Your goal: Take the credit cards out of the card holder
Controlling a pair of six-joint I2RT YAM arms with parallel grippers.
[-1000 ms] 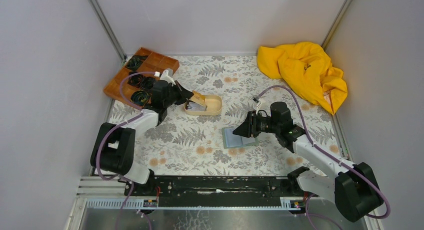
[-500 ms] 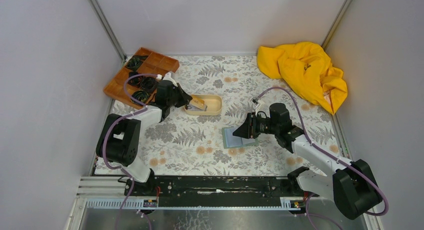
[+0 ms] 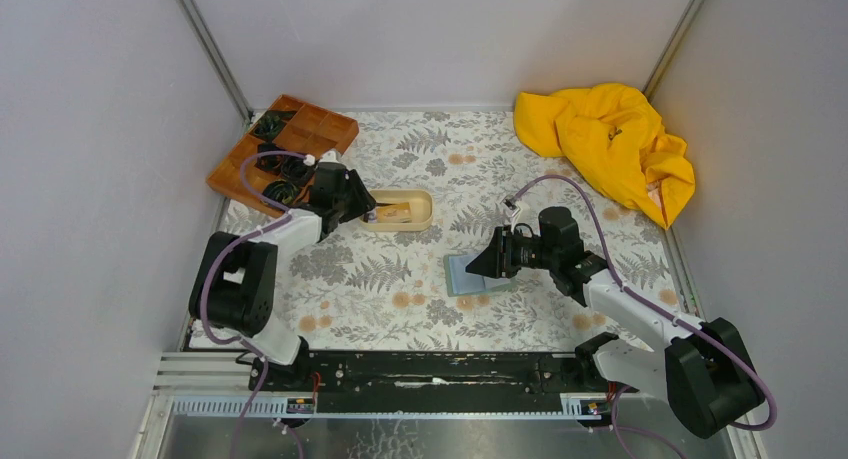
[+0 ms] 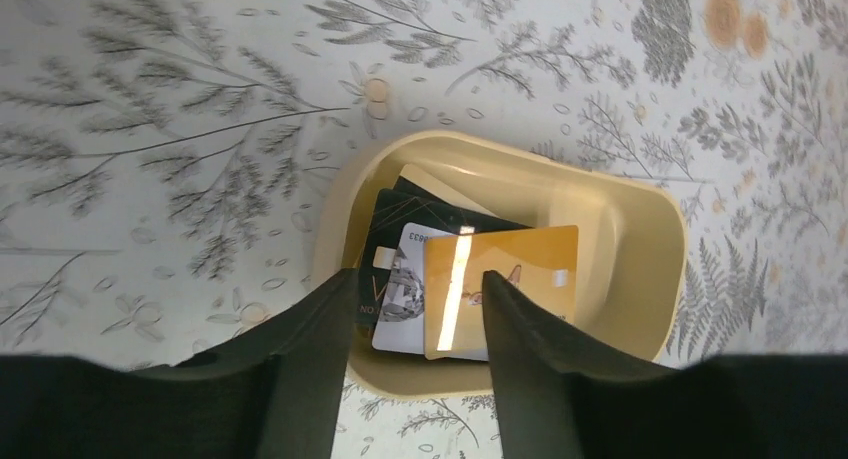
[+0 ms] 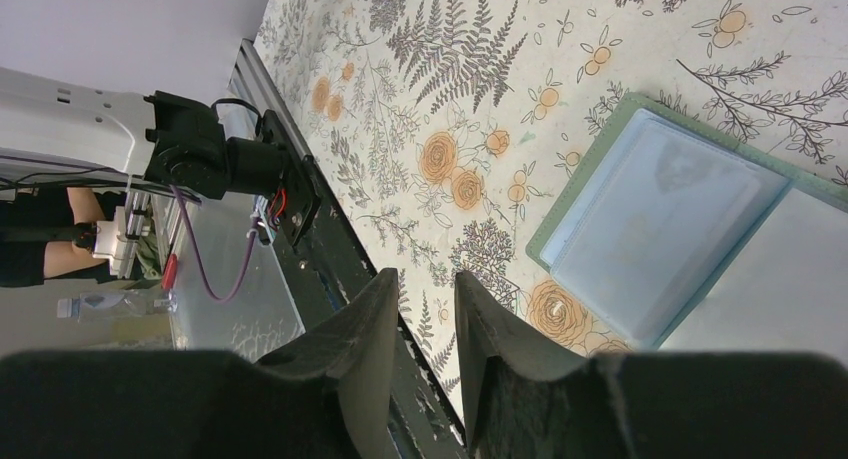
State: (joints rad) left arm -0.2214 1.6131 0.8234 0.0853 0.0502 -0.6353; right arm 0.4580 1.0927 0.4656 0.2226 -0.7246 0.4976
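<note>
The left claw (image 3: 366,211) hangs over the near-left end of a beige oval tray (image 3: 426,210) on the floral-covered desk (image 3: 400,291). In the left wrist view the left claw (image 4: 417,287) has its fingers spread well apart with nothing gripped between them. Right below them, the credit cards (image 4: 470,279) lie in a loose overlapping pile inside the tray (image 4: 640,229). A tan-orange card (image 4: 520,279) lies on top, with a bright streak of glare across it. A whitish card with a dark part (image 4: 402,297) shows beside it, and a dark card (image 4: 405,211) sits beneath. The card holder (image 3: 466,277) lies flat and open on the desk, well apart from the tray, towards the right arm. The right claw (image 3: 482,263) hangs well above it, without touching it. From the right wrist, the card holder (image 5: 660,234) shows a pale blue inner panel with a greenish border. The right claw (image 5: 425,287) has its fingers close, only a narrow gap between them, and they hold nothing. A brown wooden compartment tray (image 3: 312,127) sits at the far left corner (dark coiled items fill several of its sections). A crumpled yellow cloth (image 3: 610,144) lies at the far right.
</note>
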